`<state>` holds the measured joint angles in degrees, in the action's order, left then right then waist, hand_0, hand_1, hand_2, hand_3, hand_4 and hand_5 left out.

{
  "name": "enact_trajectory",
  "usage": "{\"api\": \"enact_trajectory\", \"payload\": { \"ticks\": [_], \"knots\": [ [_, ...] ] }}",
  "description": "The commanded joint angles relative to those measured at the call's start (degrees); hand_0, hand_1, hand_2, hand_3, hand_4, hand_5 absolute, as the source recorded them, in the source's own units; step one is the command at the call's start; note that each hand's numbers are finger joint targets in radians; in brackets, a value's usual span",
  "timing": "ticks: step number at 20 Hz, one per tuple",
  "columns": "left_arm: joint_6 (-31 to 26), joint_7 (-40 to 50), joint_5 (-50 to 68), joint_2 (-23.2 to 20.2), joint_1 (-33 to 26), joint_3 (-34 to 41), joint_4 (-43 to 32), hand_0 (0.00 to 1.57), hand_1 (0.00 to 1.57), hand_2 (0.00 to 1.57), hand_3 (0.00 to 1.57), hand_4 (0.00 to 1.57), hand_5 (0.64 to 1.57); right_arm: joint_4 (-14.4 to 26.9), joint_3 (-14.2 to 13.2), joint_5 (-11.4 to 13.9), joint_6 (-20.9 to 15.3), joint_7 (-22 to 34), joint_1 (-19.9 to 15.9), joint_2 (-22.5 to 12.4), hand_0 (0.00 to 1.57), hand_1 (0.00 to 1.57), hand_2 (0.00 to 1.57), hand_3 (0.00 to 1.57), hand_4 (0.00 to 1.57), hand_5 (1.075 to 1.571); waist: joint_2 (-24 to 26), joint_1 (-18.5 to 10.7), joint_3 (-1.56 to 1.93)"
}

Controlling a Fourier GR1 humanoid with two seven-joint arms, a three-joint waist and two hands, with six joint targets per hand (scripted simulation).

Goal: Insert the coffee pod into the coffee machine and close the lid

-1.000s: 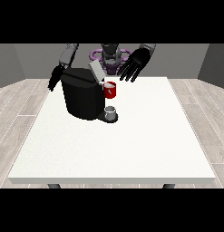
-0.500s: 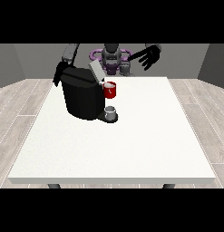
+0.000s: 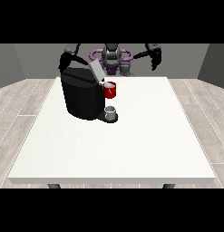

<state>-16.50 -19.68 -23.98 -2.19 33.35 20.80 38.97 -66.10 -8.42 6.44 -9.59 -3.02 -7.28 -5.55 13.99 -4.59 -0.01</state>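
Front view: coffee machine [image 3: 80, 96] on white surface [image 3: 131, 145], lid [image 3: 96, 70] tilted open, red thing at the machine [image 3: 110, 89]. Pod not plainly visible. Hand at view's left [image 3: 64, 61] behind machine, fingers unclear; hand at view's right [image 3: 155, 59] raised, relaxed. Likely lid-closing step: press lid down.

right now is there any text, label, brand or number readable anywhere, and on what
None can be read.
Coffee machine: plain black, no brand or label shows.
Red thing at the machine: no marking.
Table: plain white, no sign.
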Motion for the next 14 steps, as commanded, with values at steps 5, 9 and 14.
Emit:
{"api": "enact_trajectory", "payload": {
  "ticks": [5,9,14],
  "knots": [
    [-2.3,4.6,4.0,1.0,-4.2,0.9,2.7,0.00,0.00,0.00,0.00,0.35,1.571,-7.5,5.0,-0.4,4.9,6.4,-6.2,0.3,0.00,0.00,0.00,0.00,0.00,1.571,5.4,-1.9,0.00],
    [-2.5,6.7,5.1,2.1,-6.8,-0.5,6.7,0.00,0.00,0.00,0.00,0.41,1.571,-8.8,4.8,-0.2,7.2,2.9,-6.2,-2.2,0.00,0.00,0.00,0.00,0.11,1.571,4.6,-4.3,0.03],
    [-2.0,9.2,9.6,2.2,-10.4,-4.6,16.3,0.00,0.00,0.00,0.00,0.39,1.571,-8.9,2.7,-2.8,8.9,5.3,-10.0,-3.2,0.00,0.00,0.00,0.00,0.00,1.571,-0.2,-3.5,0.03]
  ]
}}
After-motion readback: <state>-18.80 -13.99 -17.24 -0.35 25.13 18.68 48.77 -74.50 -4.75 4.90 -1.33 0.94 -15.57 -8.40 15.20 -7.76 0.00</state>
